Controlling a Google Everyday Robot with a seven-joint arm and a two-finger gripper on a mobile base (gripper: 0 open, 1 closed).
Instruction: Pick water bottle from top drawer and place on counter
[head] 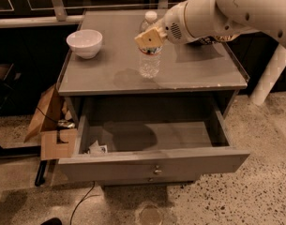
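Observation:
The water bottle (149,62) is a small clear plastic bottle with a white cap. It stands upright over the middle of the grey counter (105,74), its base at or just above the surface. My gripper (150,37) comes in from the right on a white arm and is shut on the bottle's upper part, tan pads around the neck. The top drawer (152,163) is pulled wide open below the counter, with small metal knobs at the centre of its front panel.
A white bowl (84,43) sits at the counter's back left. A crumpled wrapper (96,148) lies in the drawer's front left corner. Cardboard pieces (49,125) lean left of the cabinet. A white post (269,74) stands at the right. A cable runs on the speckled floor.

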